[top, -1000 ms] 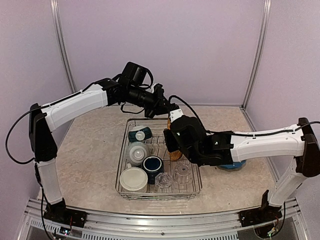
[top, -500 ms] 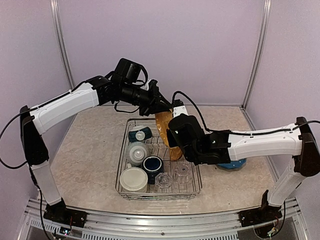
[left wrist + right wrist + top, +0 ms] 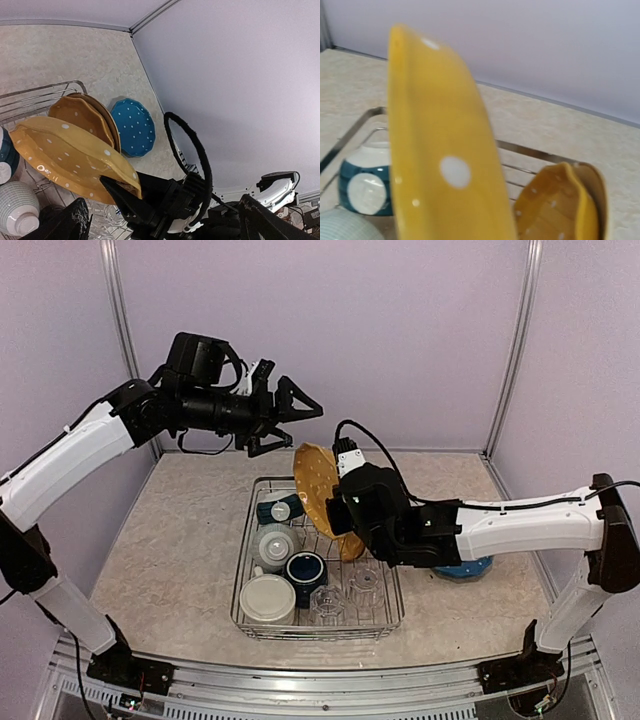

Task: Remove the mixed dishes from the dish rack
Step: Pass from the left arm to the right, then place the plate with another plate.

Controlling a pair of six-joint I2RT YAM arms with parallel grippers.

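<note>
My right gripper (image 3: 335,512) is shut on the lower edge of a yellow dotted plate (image 3: 314,483) and holds it on edge above the back of the dish rack (image 3: 392,612). The left wrist view shows its black fingers (image 3: 120,196) clamping that plate (image 3: 65,150). In the right wrist view the plate (image 3: 440,165) takes up the middle of the frame and hides the fingers. My left gripper (image 3: 295,430) hangs open and empty, up and to the left of the plate. More yellow plates (image 3: 350,542) stand in the rack. A blue plate (image 3: 466,571) lies on the table under the right arm.
In the rack are a teal bowl (image 3: 281,510), a cream mug (image 3: 272,540), a navy mug (image 3: 305,567), a cream dish (image 3: 267,598) and two glass tumblers (image 3: 327,602) (image 3: 364,582). Walls stand close behind and on both sides.
My left gripper has opened, let go of the yellow plate and drawn back up and to the left. The right gripper has shut on the plate and now holds it alone.
</note>
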